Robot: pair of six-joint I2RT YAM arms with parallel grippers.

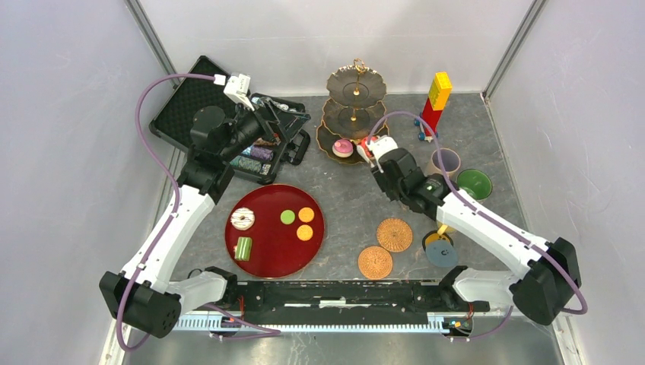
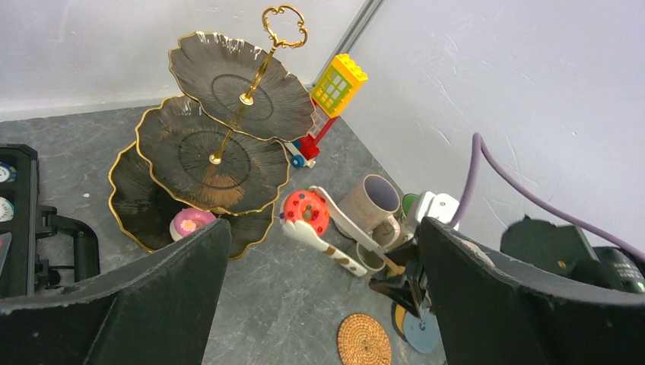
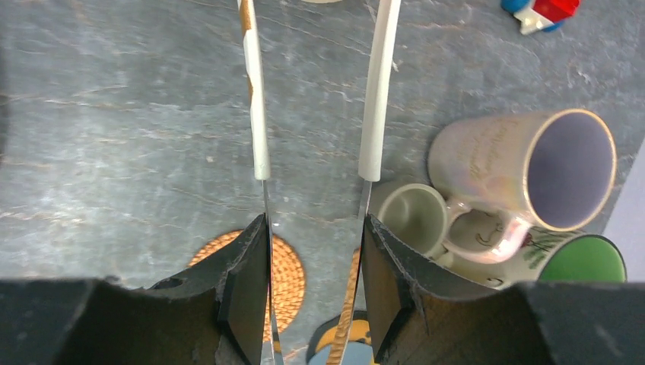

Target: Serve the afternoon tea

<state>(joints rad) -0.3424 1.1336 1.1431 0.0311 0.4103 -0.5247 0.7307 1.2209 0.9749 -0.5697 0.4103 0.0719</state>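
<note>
The three-tier dark gold-rimmed stand (image 1: 355, 114) stands at the back, with a pink cake (image 1: 342, 148) on its bottom tier. It also shows in the left wrist view (image 2: 220, 144). My right gripper (image 1: 386, 162) is shut on the white-armed tongs (image 3: 258, 114), which pinch a red sprinkled donut (image 2: 306, 211) just right of the bottom tier. My left gripper (image 1: 281, 122) is open and empty, raised over the black case. The lilac mug (image 3: 532, 163), small grey mug (image 3: 414, 217) and green-lined mug (image 3: 586, 258) cluster right of the tongs.
The round red tray (image 1: 262, 262) holds a white donut (image 1: 243, 219), a green macaron (image 1: 287, 217), two orange macarons (image 1: 306, 214) and a green cake (image 1: 243, 248). Two woven coasters (image 1: 394, 235) and a blue one (image 1: 441, 252) lie near front. The block tower (image 1: 436, 99) stands back right, the open black case (image 1: 190, 106) back left.
</note>
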